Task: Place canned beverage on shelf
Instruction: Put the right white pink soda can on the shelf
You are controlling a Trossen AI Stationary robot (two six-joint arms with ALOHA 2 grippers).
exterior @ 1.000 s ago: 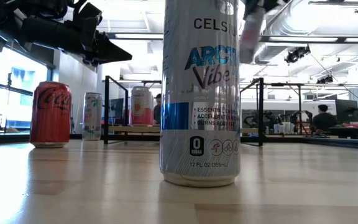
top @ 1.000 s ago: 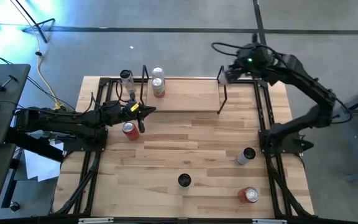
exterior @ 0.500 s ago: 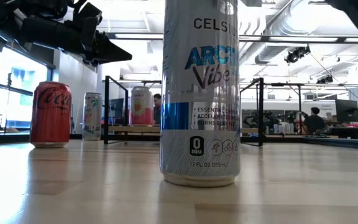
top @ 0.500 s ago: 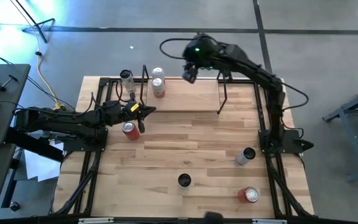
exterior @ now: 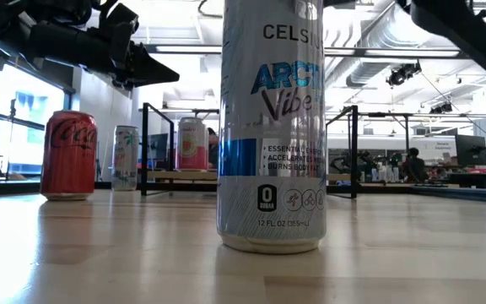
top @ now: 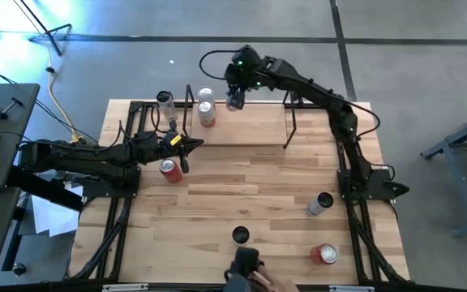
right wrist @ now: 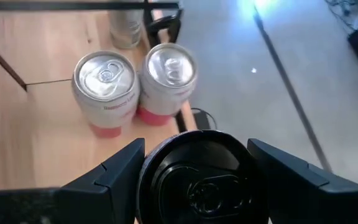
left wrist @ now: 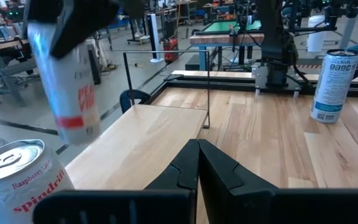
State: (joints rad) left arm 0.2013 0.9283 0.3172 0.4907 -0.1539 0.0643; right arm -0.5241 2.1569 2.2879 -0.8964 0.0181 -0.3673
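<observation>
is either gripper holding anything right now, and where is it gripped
The right gripper holds a slim white can with a black lid, fingers on either side just below the lid. The left gripper is shut and holds nothing.

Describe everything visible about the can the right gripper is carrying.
The carried can is a slim beverage can with a black lid and pull tab; the left wrist view shows a silvery-white body with a red band. The right gripper holds it by the sides, finger pads pressed against it, tilted slightly in the air above the shelf, close to the two pink cans standing there. It touches nothing but the fingers.
</observation>
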